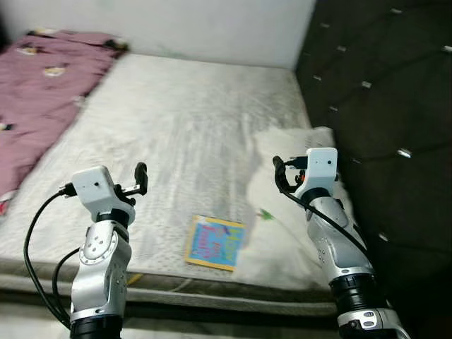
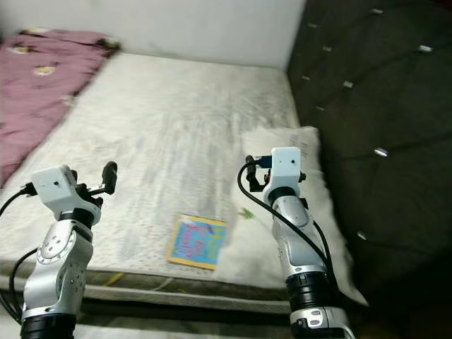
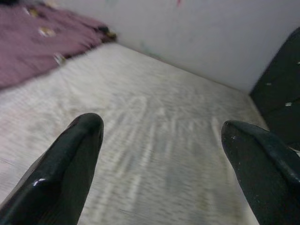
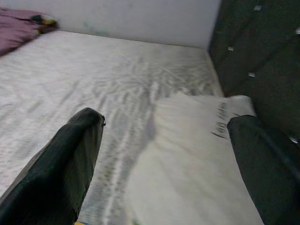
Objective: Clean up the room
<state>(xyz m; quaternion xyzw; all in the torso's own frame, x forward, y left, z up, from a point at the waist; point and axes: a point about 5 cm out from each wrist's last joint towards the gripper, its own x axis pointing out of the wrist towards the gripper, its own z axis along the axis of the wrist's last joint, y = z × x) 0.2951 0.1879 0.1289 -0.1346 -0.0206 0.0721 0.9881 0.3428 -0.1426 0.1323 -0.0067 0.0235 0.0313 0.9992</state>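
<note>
Standing at the near edge of the bed (image 1: 183,134), the robot holds both arms raised in front of it above the pale, bare mattress. The left gripper (image 1: 141,176) hangs over the near left part of the mattress, its two black fingers (image 3: 70,164) spread wide with nothing between them. The right gripper (image 1: 279,173) hovers at the inner edge of a white pillow (image 1: 282,233), and its fingers (image 4: 65,164) are likewise wide apart and empty.

A colourful book (image 1: 215,242) with a blue cover and yellow border lies flat near the front edge of the mattress, between the two arms, its right side touching or just under the pillow's edge. The pillow lies along the right side of the bed against a dark tufted headboard (image 1: 381,106) studded with shiny buttons. A small green mark shows on the pillow close to the book.

Over on the far left a purple blanket (image 1: 42,85) with small patterned patches lies bunched across the mattress up to the white wall (image 1: 212,28).
</note>
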